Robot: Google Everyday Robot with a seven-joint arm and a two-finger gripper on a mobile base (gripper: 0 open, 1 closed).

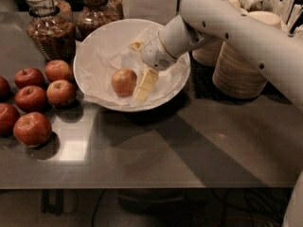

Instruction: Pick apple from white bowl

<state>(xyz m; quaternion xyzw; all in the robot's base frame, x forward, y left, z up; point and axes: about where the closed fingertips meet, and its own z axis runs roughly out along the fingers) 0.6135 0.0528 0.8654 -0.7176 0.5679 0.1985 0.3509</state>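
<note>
The apple [124, 81], pale red-orange, lies on crumpled white paper in the wide white bowl [90, 79] at the centre back of the table. My gripper [140, 65] reaches into the bowl from the right and is open. One cream finger [145, 83] rests just right of the apple, touching or nearly touching it. The other fingertip [137, 45] is farther back over the paper. The apple is beside the lower finger, not held.
Several darker red apples [33, 98] sit on the grey table [156, 155] left of the bowl. Two glass jars [47, 27] stand behind them. Stacks of beige paper bowls [239, 70] stand to the right, behind my arm.
</note>
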